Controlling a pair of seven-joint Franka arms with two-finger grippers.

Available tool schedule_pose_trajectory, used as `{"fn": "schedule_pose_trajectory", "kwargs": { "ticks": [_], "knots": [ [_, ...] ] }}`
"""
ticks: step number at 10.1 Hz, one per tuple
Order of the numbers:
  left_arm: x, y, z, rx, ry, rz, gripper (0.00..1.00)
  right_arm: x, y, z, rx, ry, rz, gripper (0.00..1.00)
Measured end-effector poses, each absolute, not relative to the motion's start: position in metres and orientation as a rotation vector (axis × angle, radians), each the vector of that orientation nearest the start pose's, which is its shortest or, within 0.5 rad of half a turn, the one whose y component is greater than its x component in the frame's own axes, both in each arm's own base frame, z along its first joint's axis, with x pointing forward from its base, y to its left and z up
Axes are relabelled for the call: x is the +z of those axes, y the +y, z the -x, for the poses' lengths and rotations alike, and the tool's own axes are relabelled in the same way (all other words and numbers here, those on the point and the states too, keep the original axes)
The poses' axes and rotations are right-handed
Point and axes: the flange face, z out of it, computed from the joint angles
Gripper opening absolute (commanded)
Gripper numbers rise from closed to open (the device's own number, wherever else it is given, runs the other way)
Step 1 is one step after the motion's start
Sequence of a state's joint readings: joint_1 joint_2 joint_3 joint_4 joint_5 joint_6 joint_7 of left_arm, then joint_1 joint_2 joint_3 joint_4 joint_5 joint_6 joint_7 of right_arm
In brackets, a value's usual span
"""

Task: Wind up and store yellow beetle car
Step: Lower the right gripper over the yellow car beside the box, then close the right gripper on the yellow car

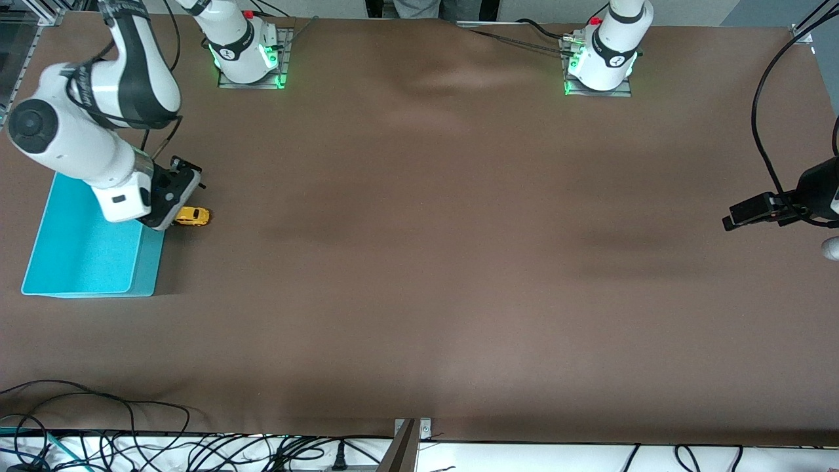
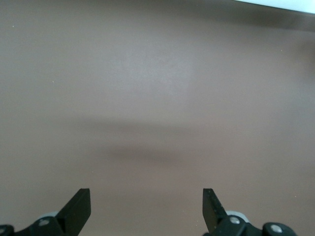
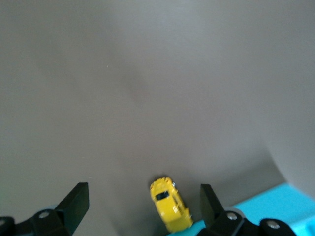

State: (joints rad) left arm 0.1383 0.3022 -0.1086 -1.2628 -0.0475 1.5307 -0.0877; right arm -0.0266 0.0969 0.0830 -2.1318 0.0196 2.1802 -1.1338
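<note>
Tangled black cables lie along the white ledge at the edge nearest the front camera. Above them spreads the counter, covered in a matte brown sheet with soft wrinkles and faint shadows.

At the right arm's end of the counter stands a turquoise bin, rectangular, shallow, with rounded corners and a finely speckled floor.

Just beside the bin's wall, toward the middle of the counter, rests the yellow beetle car, a small glossy toy with a rounded body, dark windows and black wheels, standing on its wheels on the brown sheet. In the right wrist view the car sits between the two black wedge-shaped fingers, nearer to one of them and touching neither.

The right gripper hangs high over the car and the bin's edge, its fingers spread wide with nothing clamped. Its arm is smooth white with black joints.

The left gripper waits over bare counter at the left arm's end; in its wrist view the fingers stand wide apart and hold nothing.

Farthest from the camera, the two white arm bases stand on metal plates, lit green.
</note>
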Motion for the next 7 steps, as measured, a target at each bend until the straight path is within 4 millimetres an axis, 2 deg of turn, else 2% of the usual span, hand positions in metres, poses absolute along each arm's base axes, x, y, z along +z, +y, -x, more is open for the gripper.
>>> {"fn": "schedule_pose_trajectory", "kwargs": {
  "ticks": [2, 5, 7],
  "knots": [
    [0.586, 0.027, -0.640, 0.055, -0.186, 3.214, 1.00, 0.330, 0.017, -0.549, -0.002, -1.972, 2.420, 1.00],
    [0.586, 0.032, -0.639, 0.054, -0.190, 3.211, 1.00, 0.296, -0.021, -0.551, 0.021, -2.144, 2.289, 1.00],
    [0.586, 0.033, -0.639, 0.054, -0.189, 3.211, 1.00, 0.267, -0.050, -0.545, 0.037, -2.215, 2.231, 1.00]
  ]
}}
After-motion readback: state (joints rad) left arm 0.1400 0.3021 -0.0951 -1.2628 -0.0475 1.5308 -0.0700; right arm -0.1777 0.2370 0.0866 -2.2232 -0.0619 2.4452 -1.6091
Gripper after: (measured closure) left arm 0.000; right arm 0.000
